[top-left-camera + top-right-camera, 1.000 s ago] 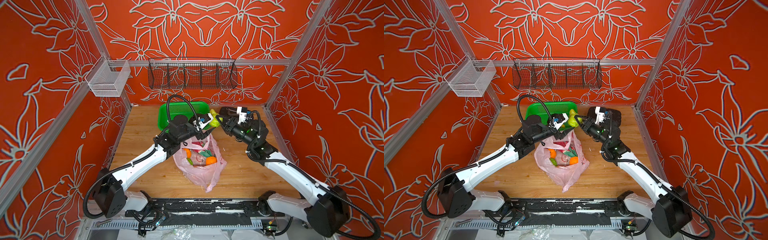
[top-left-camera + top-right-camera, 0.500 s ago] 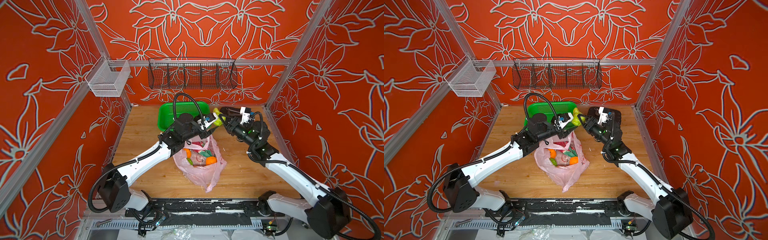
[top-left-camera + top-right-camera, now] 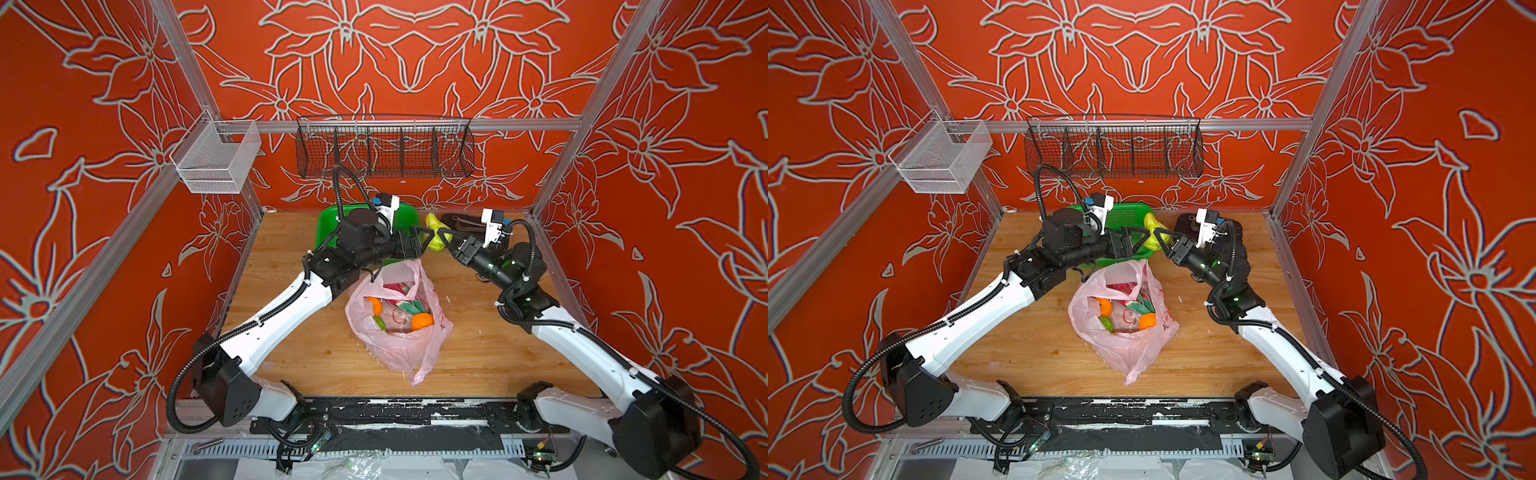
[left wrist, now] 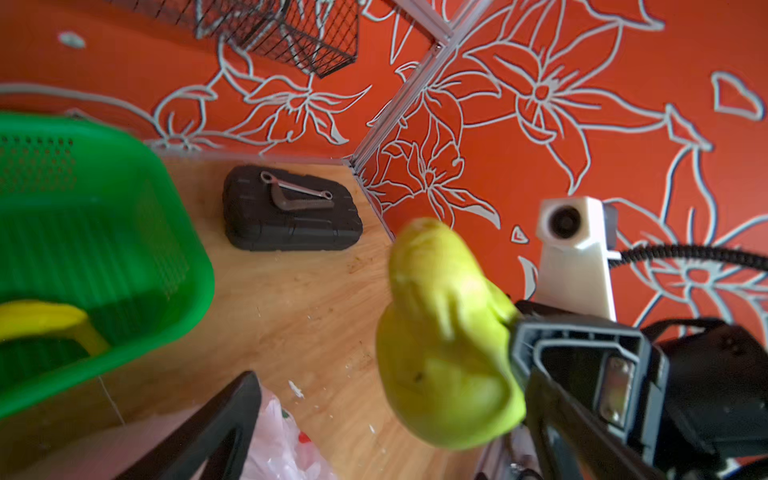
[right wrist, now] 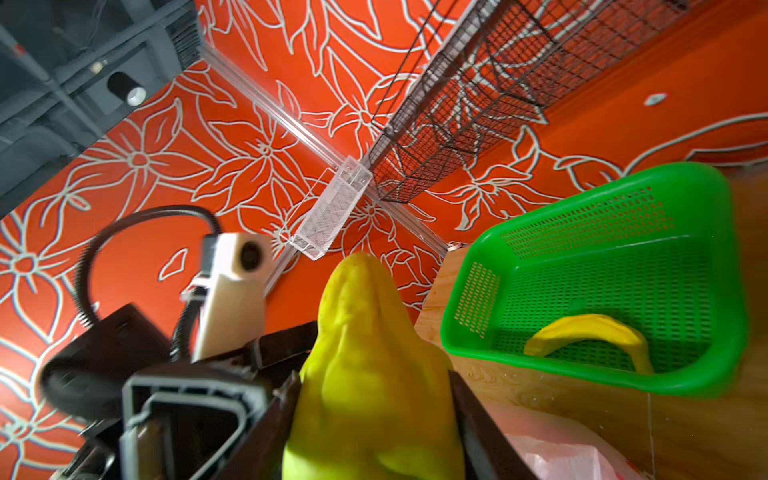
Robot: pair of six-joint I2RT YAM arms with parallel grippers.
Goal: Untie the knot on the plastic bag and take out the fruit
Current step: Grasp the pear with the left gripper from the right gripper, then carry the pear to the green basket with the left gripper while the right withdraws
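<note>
Since a second ago my left claw (image 3: 424, 242) has spread wide off the yellow-green fruit (image 3: 435, 245). My right claw (image 3: 449, 241), half-closed, holds it beside the basket (image 3: 326, 226) at the table's (image 3: 291, 353) back edge. Advise: left moves in and closes on the fruit.

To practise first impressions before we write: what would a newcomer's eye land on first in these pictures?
First, a yellow-green fruit held in the air by the right gripper, near the back of the wooden table beside the green basket, where a banana lies. Then the open pink bag in the middle of the table, with oranges showing inside.
</note>
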